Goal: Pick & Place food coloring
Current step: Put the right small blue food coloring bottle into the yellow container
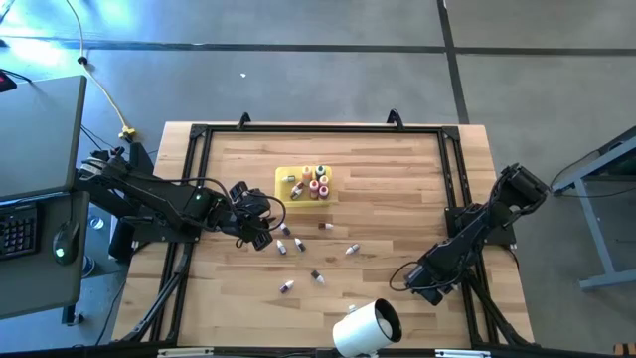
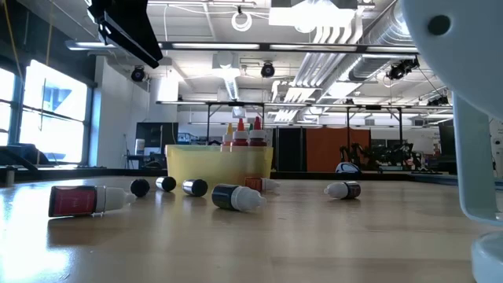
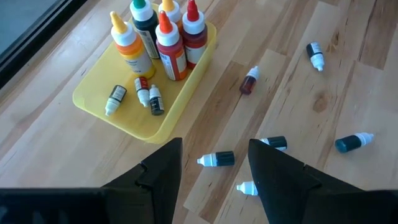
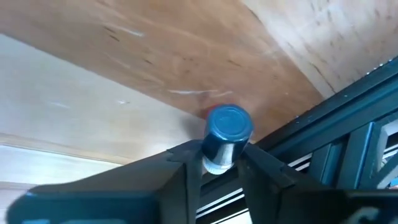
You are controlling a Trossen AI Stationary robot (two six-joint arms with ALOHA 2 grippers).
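Note:
The yellow tray (image 1: 290, 175) (image 3: 93, 99) holds several upright food coloring bottles (image 3: 163, 37) and three small ones lying flat (image 3: 140, 94). Loose small bottles (image 1: 301, 242) (image 3: 217, 159) (image 2: 236, 196) lie on their sides on the wooden table. My left gripper (image 1: 260, 235) (image 3: 214, 180) hovers open above the loose bottles near the tray, touching nothing. My right gripper (image 1: 425, 285) (image 4: 217, 168) is low at the table's right side by the black frame rail, shut on a dark blue bottle (image 4: 225, 132). My right gripper pinches the dark blue bottle between its two fingers (image 4: 186, 163), on its whitish end (image 4: 216, 165). The blue round end (image 4: 229, 122) faces up, away from the table. Whether the bottle touches the wood, I cannot tell.
A large white cylinder (image 1: 366, 326) (image 2: 471, 118) lies at the table's near edge, right of centre. A black frame rail (image 4: 336, 124) (image 1: 452, 199) runs along the table's sides. Bare wood lies between the tray and the right rail.

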